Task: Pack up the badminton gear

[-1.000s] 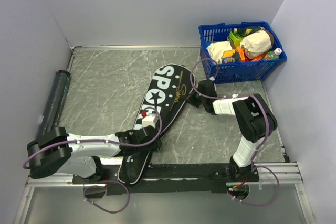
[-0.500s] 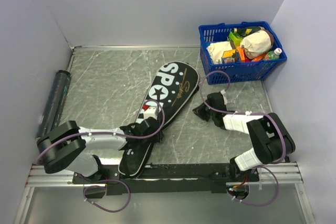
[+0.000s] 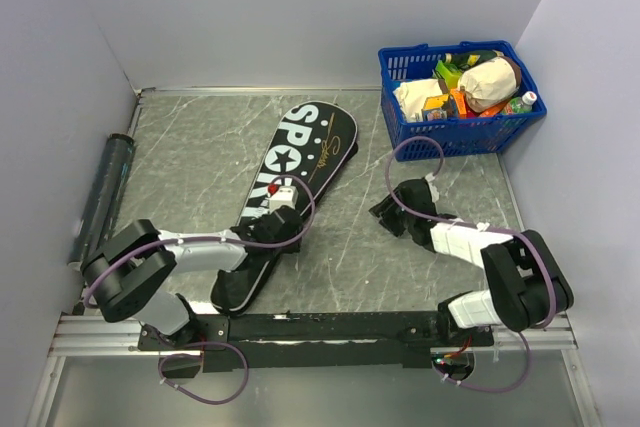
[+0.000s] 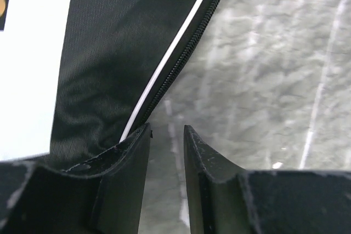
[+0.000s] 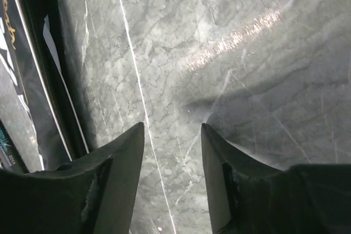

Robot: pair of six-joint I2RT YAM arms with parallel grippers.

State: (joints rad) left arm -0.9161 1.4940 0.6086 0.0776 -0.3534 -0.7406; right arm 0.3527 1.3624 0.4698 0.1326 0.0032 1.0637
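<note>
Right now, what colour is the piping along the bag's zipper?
White, running beside the zipper on the black bag; the left wrist view shows it best.

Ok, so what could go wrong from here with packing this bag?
The left gripper sits right at the zipper edge of the bag, jaws narrowly apart; closing there may pinch only piping and slip. The left arm's elbow lies close to the dark tube by the wall; a swing could knock it.

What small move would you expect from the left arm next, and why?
Probably keep the left pincer at the edge of the SPORT bag. The bag's zipper edge lies right beside that pincer, and the right pincer hangs open over bare table.
</note>
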